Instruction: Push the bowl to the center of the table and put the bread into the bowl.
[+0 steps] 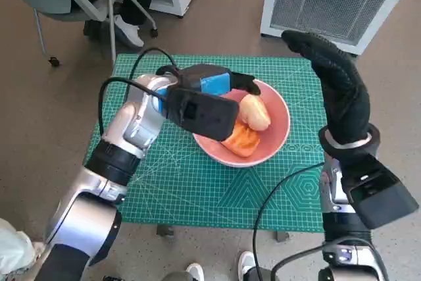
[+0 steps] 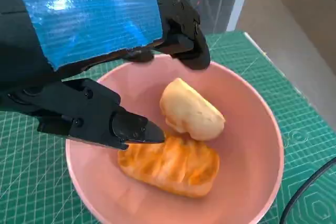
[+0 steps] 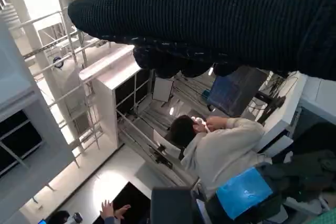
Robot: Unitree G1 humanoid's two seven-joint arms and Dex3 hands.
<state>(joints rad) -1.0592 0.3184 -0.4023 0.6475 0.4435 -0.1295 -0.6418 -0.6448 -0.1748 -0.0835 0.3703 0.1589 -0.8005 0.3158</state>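
The pink bowl (image 1: 279, 133) sits near the table's (image 1: 197, 189) centre, holding both bread pieces (image 2: 190, 111). Your left hand (image 2: 100, 51) hovers over them, fingers spread, grasping nothing. Your right hand (image 1: 339, 87) stands raised, empty. Placement looks complete; next, withdraw the left hand upward.

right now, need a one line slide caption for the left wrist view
Left hand hovers open over the pink bowl, which holds a pale bread roll and a glazed orange pastry.
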